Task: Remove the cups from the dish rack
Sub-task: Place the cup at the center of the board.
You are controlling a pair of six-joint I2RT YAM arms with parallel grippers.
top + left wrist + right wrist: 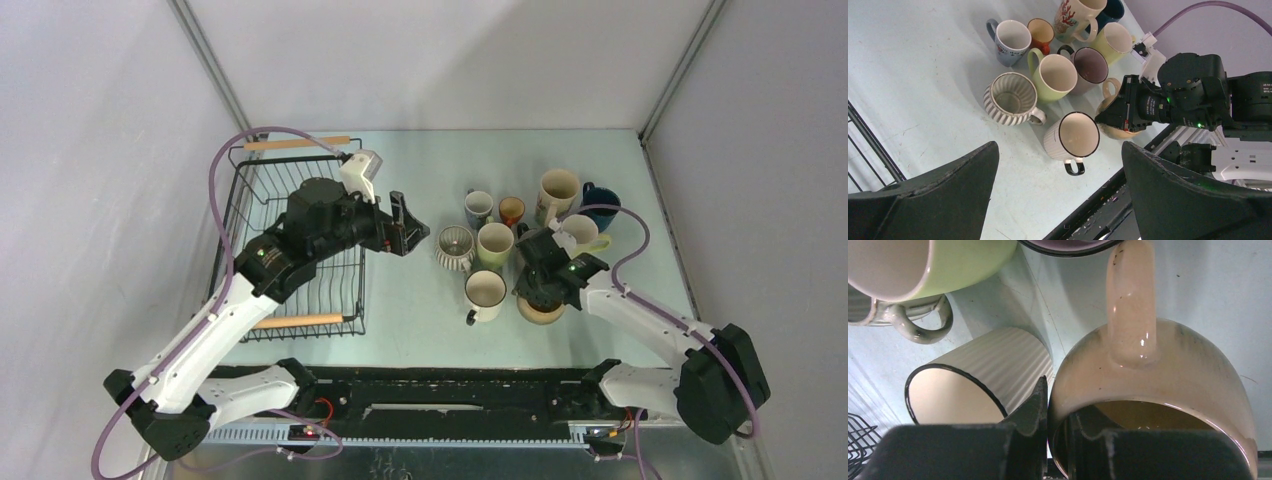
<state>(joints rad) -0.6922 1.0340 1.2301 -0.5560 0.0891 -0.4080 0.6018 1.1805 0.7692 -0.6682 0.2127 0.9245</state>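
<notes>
- Top view, 9 o'clock: dish rack (325, 290) of black wire on the table (420, 320), a wooden rod handle at each short end.
- Just past the rack's 3 o'clock edge: left claw (408, 228), spread open, gripping nothing, over bare table.
- From centre out to 2 o'clock: cups standing in a cluster on the table, apart from the rack. Among them are the ribbed cream cup (455, 248), green cup (494, 245), white cup (484, 293), grey-blue cup (479, 207), tall cream cup (557, 195) and dark blue cup (600, 200).
- At the cluster's 5 o'clock: right claw (540, 292) down on the tan cup (541, 313).
- Left wrist view: black fingers (948, 200) at 7 and 5 o'clock, wide apart, nothing held.
- Beyond the gap: white cup (1073, 137), black rim, black handle toward 6 o'clock.
- Ribbed cream cup (1010, 97) just beside it at 10 o'clock, green cup (1055, 75) at 12.
- At 3 o'clock: right claw (1108, 117) over the tan cup's rim.
- At 8 o'clock: a strip of rack wire.
- Right wrist view: right claw (1055, 410) closed on the tan cup (1158, 385), pinching its wall with one finger outside and one inside the mouth.
- Handle toward 12 o'clock.
- Cannot tell whether resting on the table or lifted.
- At 9 o'clock, hard against the outer finger: white cup (988, 375).
- At 11 o'clock: green cup (958, 262).
</notes>
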